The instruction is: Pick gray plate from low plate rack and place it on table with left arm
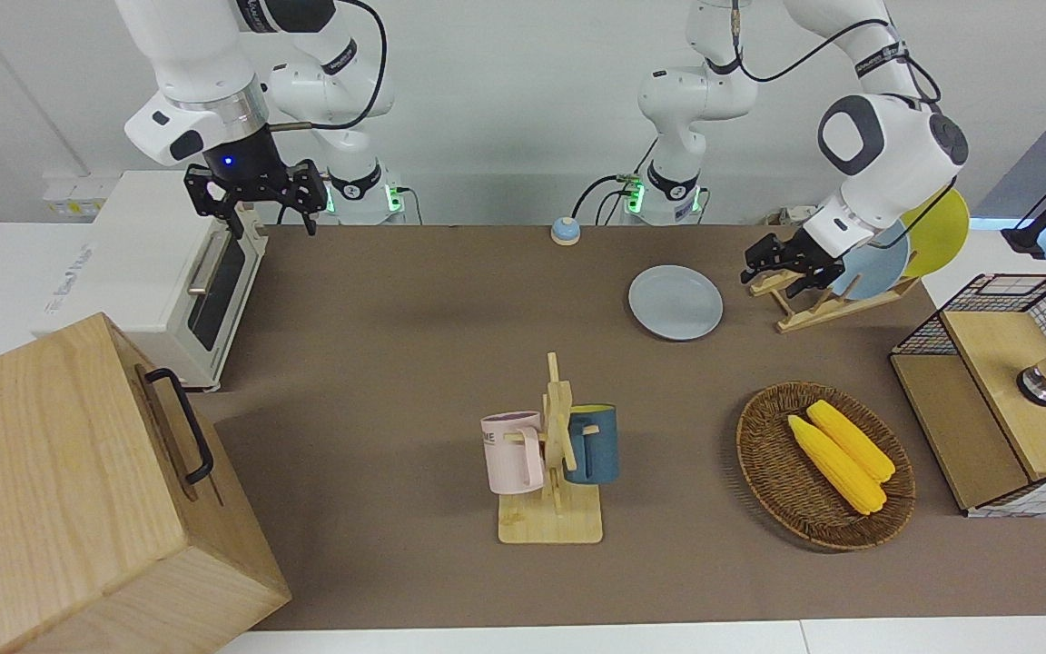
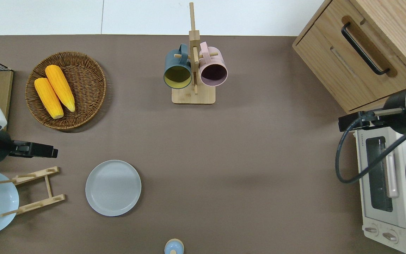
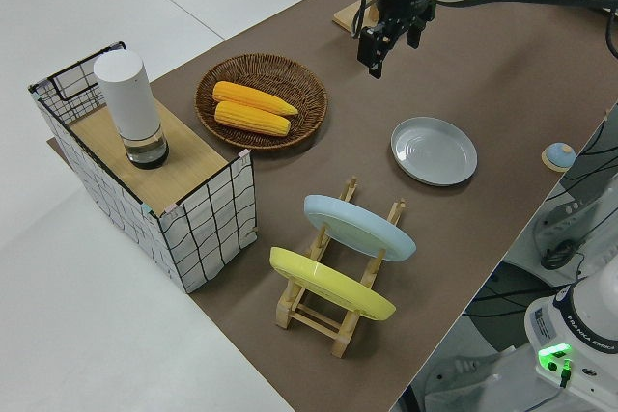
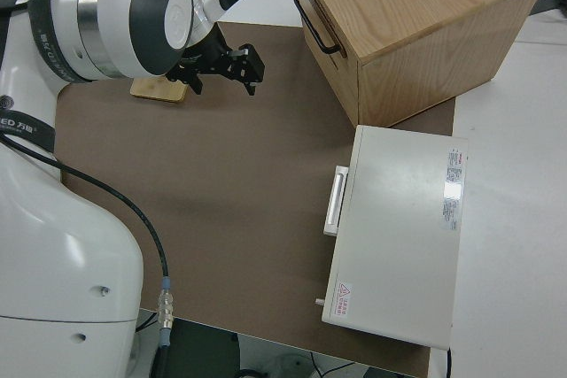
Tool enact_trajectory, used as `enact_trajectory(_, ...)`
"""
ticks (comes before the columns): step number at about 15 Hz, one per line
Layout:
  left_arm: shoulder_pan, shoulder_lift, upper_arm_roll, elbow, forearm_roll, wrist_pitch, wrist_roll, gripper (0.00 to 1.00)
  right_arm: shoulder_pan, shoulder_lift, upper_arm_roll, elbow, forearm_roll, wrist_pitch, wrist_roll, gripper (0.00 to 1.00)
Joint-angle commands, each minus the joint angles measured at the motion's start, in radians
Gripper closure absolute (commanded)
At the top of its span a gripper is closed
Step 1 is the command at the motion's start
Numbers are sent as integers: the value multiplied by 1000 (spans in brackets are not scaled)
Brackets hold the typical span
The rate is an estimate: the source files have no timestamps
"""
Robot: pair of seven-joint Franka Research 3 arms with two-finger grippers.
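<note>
Already out of the low plate rack [image 2: 34, 190], the gray plate [image 2: 113, 187] lay flat on the table [image 2: 224, 158] just beside the rack, toward the right arm's end. The left gripper [image 2: 49, 152] hung empty near the rack with fingers spread; the right arm was parked, its gripper [image 1: 255, 195] open too

you've got the gray plate [image 1: 675, 302] lying flat on the table [image 1: 414, 363], just beside the low plate rack [image 1: 827, 304]. the left gripper [image 1: 782, 270] hangs empty by the rack, which holds a light blue plate [image 1: 877, 263] and a yellow plate [image 1: 939, 232]. right arm's parked.
</note>
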State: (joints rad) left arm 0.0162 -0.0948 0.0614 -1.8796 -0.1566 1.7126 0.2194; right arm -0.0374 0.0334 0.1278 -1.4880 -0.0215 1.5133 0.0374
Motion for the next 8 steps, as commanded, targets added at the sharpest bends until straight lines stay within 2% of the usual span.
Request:
enact_trajectory(1,-10,10,-3,127,35,-100,-43,2,-22,10,21,20,-3,-16,13,17)
enact_trajectory(6,-12,10,-5,220,66,-185,-43,0,-22,10,21,22,-3,-16,13,17)
enact_trajectory(7,-12,10,-14,220,68,-186,-44,2,-22,10,21,22,-3,-16,13,17)
enact_trajectory(8,-12,10,-43,220,71,-186,-52,0,-22,10,21,22,-3,-16,13,17)
